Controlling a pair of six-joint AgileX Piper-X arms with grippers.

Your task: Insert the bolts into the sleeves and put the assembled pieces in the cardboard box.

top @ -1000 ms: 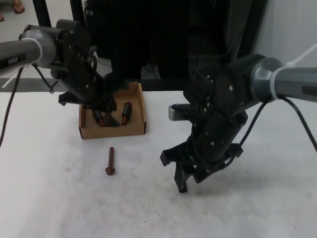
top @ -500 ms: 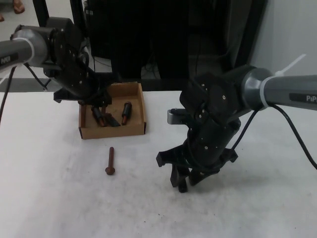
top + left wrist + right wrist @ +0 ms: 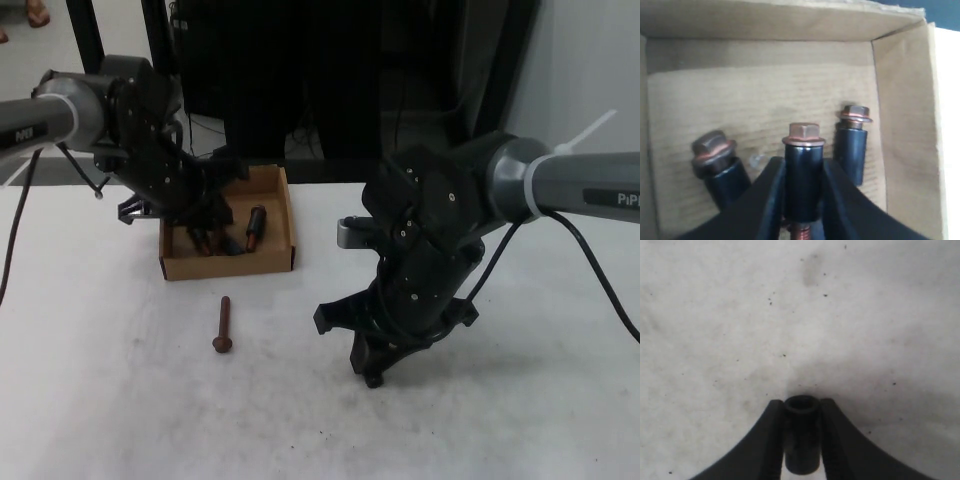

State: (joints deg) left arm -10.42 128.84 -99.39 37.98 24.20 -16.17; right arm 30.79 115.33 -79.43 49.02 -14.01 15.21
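While a sleeve [image 3: 801,450] is pinched by the right hand [image 3: 801,412] and an assembled piece [image 3: 803,150] by the left hand [image 3: 802,192], the bolt [image 3: 222,322] is seen nearer the latter, shank toward the cardboard box [image 3: 228,266].

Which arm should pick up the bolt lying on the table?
Left, probably. The left end effector holds an assembled piece over the cardboard box, near the loose bolt; once it lets go, it's free. The right end effector is shut on an empty sleeve.
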